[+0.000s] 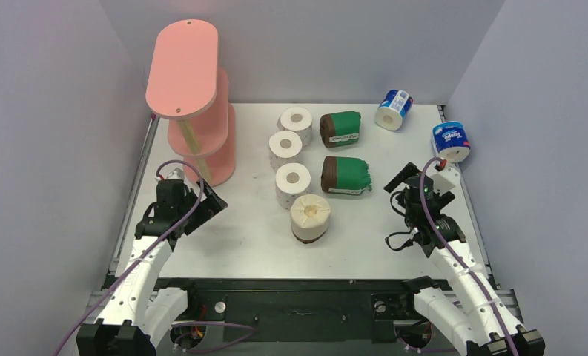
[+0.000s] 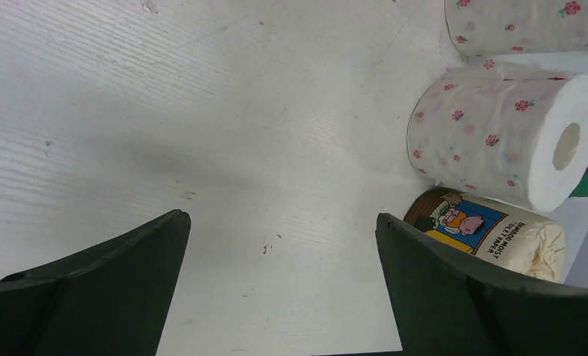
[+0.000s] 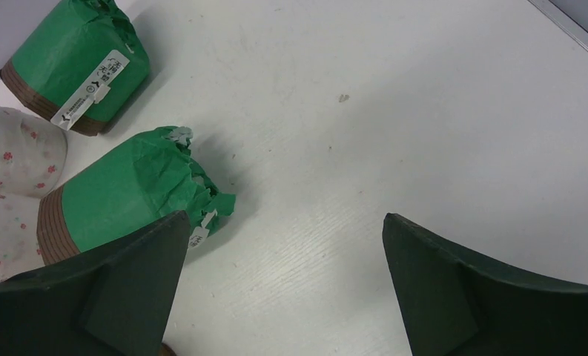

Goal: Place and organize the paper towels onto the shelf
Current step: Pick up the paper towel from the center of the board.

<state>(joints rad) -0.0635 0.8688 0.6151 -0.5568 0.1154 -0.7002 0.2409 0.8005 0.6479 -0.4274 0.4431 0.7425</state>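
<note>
Left gripper hangs with jaws wide apart near the cream roll. Right gripper, likewise agape, hangs near a green-wrapped roll; neither holds anything

White wood-grain table, faint scuff marks, pale grey walls on three sides

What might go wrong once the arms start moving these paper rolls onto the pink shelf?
The three white paper rolls with red dots stand crowded in a row beside the cream roll; the left end effector, open, may knock neighbours when closing on one. The tall salmon-pink three-tier shelf looks narrow, so a bump while loading might tip it.
</note>
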